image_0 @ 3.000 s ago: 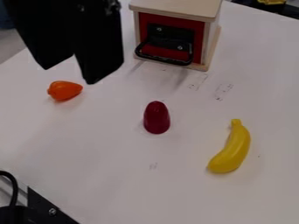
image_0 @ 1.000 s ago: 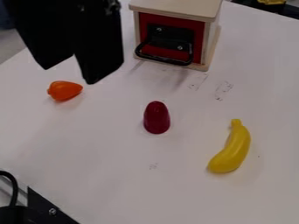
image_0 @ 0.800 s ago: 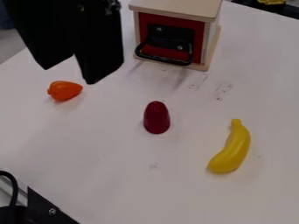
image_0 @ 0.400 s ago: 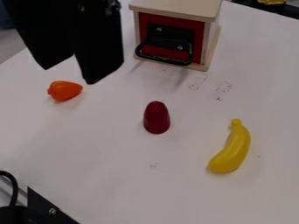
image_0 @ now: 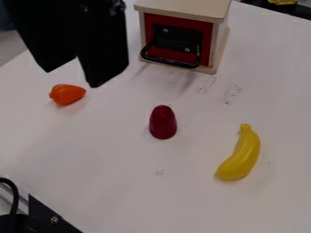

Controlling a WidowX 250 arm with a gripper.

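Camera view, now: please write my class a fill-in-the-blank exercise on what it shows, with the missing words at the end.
The curved banana is coloured ____.
The wooden box has a red front with a looped black ____.
The small toy nearest the gripper is coloured ____.
The rounded cone between that toy and the banana is dark ____.

Missing words: yellow; handle; orange; red.

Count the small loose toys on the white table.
3: orange teardrop-shaped plastic toy at left, dark red rounded plastic cone near the centre, yellow curved plastic banana at right. The black two-finger gripper may hide more.
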